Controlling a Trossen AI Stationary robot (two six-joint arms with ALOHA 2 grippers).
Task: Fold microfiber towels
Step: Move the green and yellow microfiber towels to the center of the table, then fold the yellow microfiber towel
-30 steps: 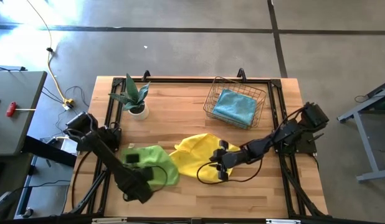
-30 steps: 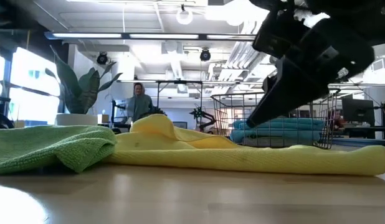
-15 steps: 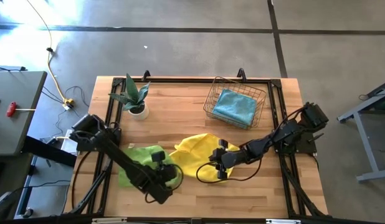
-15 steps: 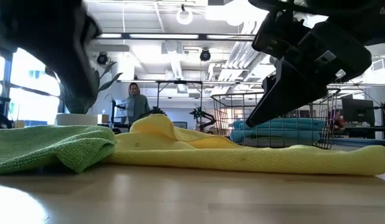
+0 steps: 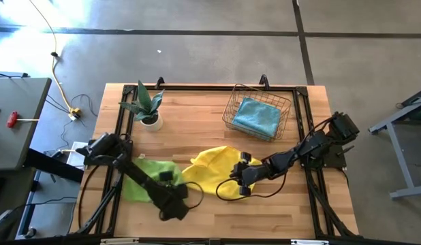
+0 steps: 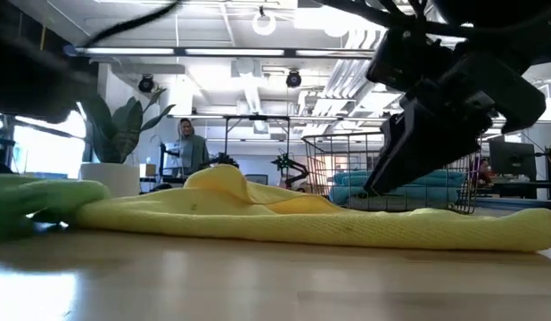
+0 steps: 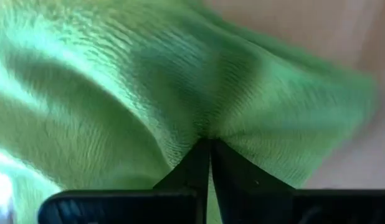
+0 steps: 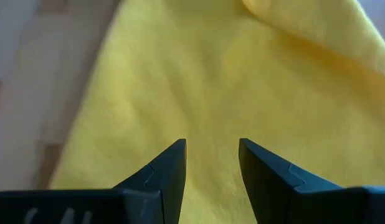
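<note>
Now your left gripper (image 7: 209,144), pinched shut on the lime green towel (image 5: 144,182), has dragged its edge leftward. Your right gripper (image 8: 211,163) hovers open above the yellow towel (image 5: 212,170).

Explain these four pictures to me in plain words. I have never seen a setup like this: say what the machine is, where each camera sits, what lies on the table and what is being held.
This is a robot with two dark arms at a wooden table, each ending in a two-finger gripper. One camera looks straight down, one sits at table-top height, and one rides on each wrist.

On the table lie a green towel, a yellow towel, a small potted plant and a wire basket holding a blue towel.

The left gripper is shut, pinching a fold of the green towel. The right gripper is open just above the yellow towel, holding nothing. A person stands far back in the room.
</note>
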